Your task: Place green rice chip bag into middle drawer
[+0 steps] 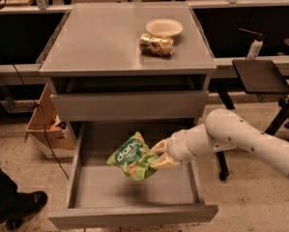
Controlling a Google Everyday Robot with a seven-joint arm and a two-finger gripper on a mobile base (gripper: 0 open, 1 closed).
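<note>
The green rice chip bag is bright green with a white logo. It hangs above the flat bottom of the open middle drawer, near its centre. My gripper comes in from the right on a white arm and is shut on the bag's right edge. The bag's shadow falls on the drawer bottom below it. The drawer is pulled far out from the grey cabinet, and the top drawer above it is closed.
A brown-gold shiny packet and a pale bowl sit on the cabinet top. A cardboard box stands left of the cabinet. A black stool stands at the right. A shoe is at lower left.
</note>
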